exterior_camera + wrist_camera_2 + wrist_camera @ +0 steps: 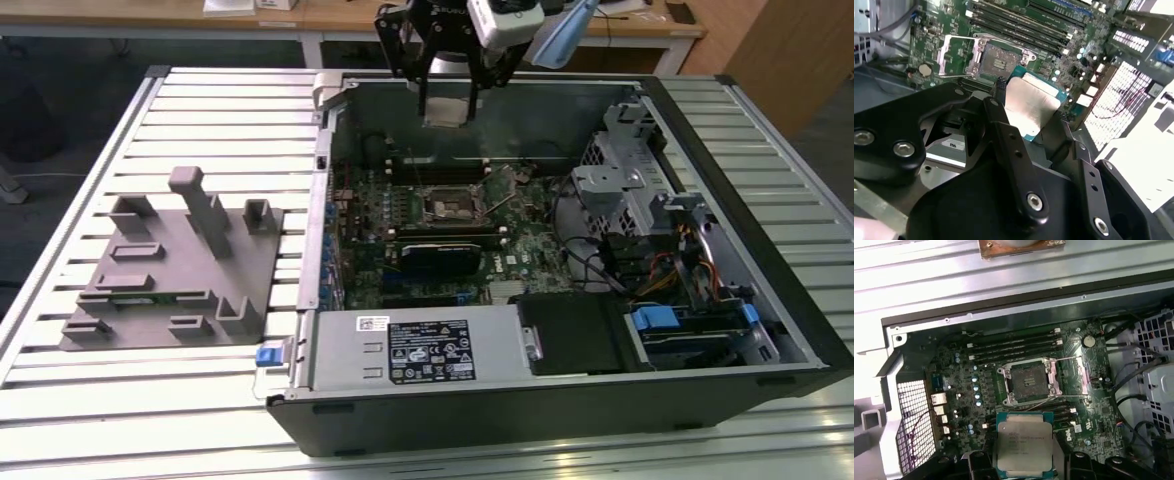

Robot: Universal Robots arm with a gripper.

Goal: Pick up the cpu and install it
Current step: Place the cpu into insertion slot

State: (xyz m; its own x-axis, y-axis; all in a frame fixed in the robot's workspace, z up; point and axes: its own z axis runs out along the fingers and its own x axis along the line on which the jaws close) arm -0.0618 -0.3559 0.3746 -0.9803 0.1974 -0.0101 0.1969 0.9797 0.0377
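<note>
— Do we see a clear way down to the socket (1029,381)?
— We do: it lies uncovered, its hinged frame (1070,375) flipped open beside it.
— What hems us in?
— The drive cage (627,185) on the exterior view's right, the case wall (322,170) on its left. Cables (587,258) perhaps intrude near the cage.

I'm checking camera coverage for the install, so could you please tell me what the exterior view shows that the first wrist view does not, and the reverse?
The exterior view adds the power supply with its white label, and the blue drive latch. The first wrist view adds the coin cell and the print on the cpu. Both show the gripper shut on the cpu, held above the motherboard, and the open, empty socket.
</note>
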